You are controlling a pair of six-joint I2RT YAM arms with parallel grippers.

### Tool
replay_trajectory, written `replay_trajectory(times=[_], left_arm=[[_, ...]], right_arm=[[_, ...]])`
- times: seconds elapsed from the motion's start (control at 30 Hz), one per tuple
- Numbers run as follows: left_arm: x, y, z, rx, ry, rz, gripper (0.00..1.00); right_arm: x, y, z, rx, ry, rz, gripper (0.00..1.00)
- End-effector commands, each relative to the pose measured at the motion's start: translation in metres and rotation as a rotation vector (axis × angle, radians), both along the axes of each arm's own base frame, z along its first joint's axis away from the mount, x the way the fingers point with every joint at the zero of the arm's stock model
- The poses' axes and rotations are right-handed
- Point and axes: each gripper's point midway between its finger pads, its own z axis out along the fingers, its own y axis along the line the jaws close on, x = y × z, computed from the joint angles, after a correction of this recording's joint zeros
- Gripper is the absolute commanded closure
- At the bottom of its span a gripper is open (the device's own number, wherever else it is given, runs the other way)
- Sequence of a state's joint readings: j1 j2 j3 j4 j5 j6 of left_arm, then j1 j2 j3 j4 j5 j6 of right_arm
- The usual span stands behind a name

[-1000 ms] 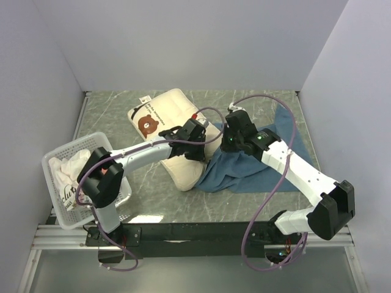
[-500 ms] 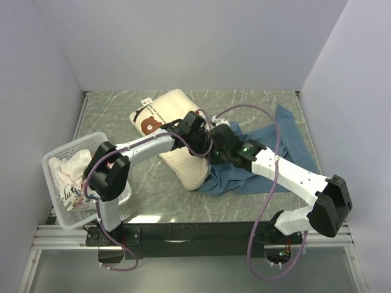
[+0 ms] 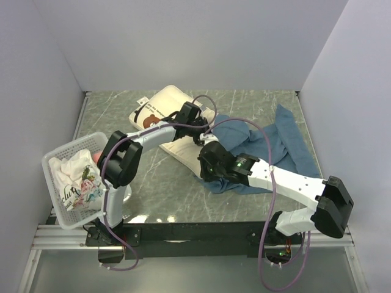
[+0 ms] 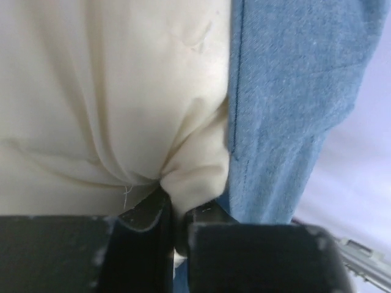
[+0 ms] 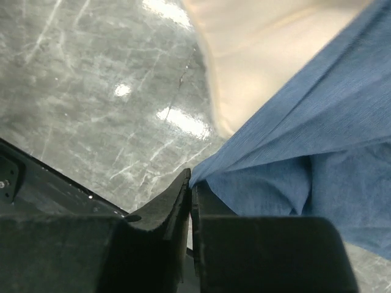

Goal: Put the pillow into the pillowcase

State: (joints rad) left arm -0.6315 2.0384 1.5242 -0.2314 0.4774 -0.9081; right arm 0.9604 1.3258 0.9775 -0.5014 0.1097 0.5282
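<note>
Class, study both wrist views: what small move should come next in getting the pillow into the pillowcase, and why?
Probably the right hand, pinching the pillowcase edge, should draw it further over the pillow while the left hand holds its pinched fold steady: most of the pillow, bear end included, lies uncovered.

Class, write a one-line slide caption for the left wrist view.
Left gripper pinching a fold of the cream pillow, next to the blue pillowcase.

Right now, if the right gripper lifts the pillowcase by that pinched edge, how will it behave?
Probably floppy: the pillowcase lies in soft folds, so it should drape from the right gripper. Likely light, being thin cloth. It may drag along the table rather than slide free.
</note>
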Motion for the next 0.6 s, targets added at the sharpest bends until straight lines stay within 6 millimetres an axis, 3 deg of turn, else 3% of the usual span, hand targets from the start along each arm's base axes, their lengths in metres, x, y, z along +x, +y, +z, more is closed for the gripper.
replay_trajectory(times=[0.0, 0.07, 0.1, 0.2, 0.27, 0.33, 0.37, 0.4, 0.43, 0.47, 0.5, 0.53, 0.57], left_arm=[[0.029, -0.030, 0.060, -0.224, -0.103, 0.029, 0.87], [0.032, -0.024, 0.055, -0.184, -0.119, 0.062, 0.80], [0.033, -0.024, 0.068, -0.210, -0.156, 0.057, 0.75], [0.033, -0.018, 0.071, -0.168, -0.182, 0.031, 0.49], [0.027, -0.009, 0.065, -0.105, -0.190, 0.008, 0.32], [0.025, 0.005, 0.076, -0.078, -0.233, 0.043, 0.26], [0.025, 0.018, 0.065, -0.044, -0.221, 0.073, 0.22], [0.026, 0.031, 0.078, -0.039, -0.248, 0.112, 0.20], [0.022, 0.044, 0.065, -0.010, -0.227, 0.136, 0.19], [0.028, 0.060, 0.067, -0.003, -0.234, 0.174, 0.16], [0.030, 0.074, 0.080, 0.003, -0.266, 0.220, 0.15], [0.027, 0.090, 0.068, 0.045, -0.240, 0.253, 0.14], [0.030, 0.105, 0.068, 0.065, -0.247, 0.294, 0.14]], right_arm=[[0.008, 0.017, 0.049, 0.107, -0.045, 0.046, 0.90], [0.024, 0.008, 0.051, 0.089, -0.031, 0.000, 0.91], [0.029, 0.010, 0.061, 0.119, -0.035, 0.003, 0.92], [0.039, 0.008, 0.068, 0.151, -0.021, -0.003, 0.86], [0.052, 0.002, 0.063, 0.133, -0.014, -0.045, 0.82], [0.058, 0.000, 0.059, 0.130, -0.006, -0.058, 0.80], [0.061, 0.000, 0.054, 0.125, 0.003, -0.065, 0.79], [0.065, -0.002, 0.052, 0.124, 0.004, -0.079, 0.79], [0.066, -0.002, 0.051, 0.124, 0.006, -0.079, 0.78], [0.067, -0.002, 0.051, 0.125, 0.007, -0.082, 0.76], [0.069, -0.003, 0.052, 0.122, -0.001, -0.091, 0.71], [0.069, -0.005, 0.051, 0.108, -0.001, -0.100, 0.68], [0.071, -0.007, 0.052, 0.097, -0.008, -0.109, 0.62]])
